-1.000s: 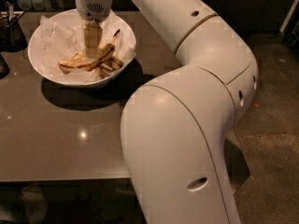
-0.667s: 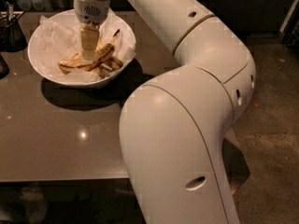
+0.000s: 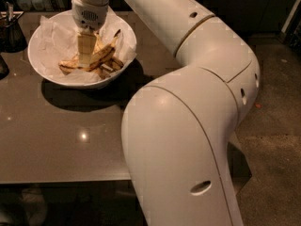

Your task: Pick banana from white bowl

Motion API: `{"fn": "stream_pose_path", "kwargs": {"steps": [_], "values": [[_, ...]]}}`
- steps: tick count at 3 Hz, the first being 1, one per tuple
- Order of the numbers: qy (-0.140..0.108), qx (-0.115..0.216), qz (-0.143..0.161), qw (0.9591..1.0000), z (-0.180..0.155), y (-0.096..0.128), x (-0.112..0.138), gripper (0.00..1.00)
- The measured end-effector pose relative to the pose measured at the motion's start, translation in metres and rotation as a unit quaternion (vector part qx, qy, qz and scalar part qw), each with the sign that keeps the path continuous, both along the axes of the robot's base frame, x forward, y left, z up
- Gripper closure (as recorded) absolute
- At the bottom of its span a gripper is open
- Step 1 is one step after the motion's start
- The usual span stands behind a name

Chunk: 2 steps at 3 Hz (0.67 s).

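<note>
Robot arm (image 3: 188, 126) fills foreground, blocks bench (image 3: 61, 145) right side. White bowl (image 3: 56, 79), paper-lined, far left on bench. Gripper (image 3: 86, 60) inside bowl, against banana (image 3: 104, 54) peel; open or closed: cannot tell. Dark container (image 3: 11, 32) beside bowl.

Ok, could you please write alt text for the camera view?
The robot's hand reaches down into the white bowl, at the banana peel among other spotted peels on white paper. The bowl stands on a brown table; the large white arm fills the foreground.
</note>
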<state>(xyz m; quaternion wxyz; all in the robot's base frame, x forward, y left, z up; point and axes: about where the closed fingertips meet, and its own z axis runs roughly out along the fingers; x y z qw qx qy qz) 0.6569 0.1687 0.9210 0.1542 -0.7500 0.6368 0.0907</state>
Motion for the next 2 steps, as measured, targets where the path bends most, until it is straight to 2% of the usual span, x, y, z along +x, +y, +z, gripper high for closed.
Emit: {"fn": "stream_pose_path", "kwargs": {"steps": [2], "values": [[0.016, 0.003, -0.003, 0.9999, -0.0097, 0.0054, -0.0013, 0.37]]}}
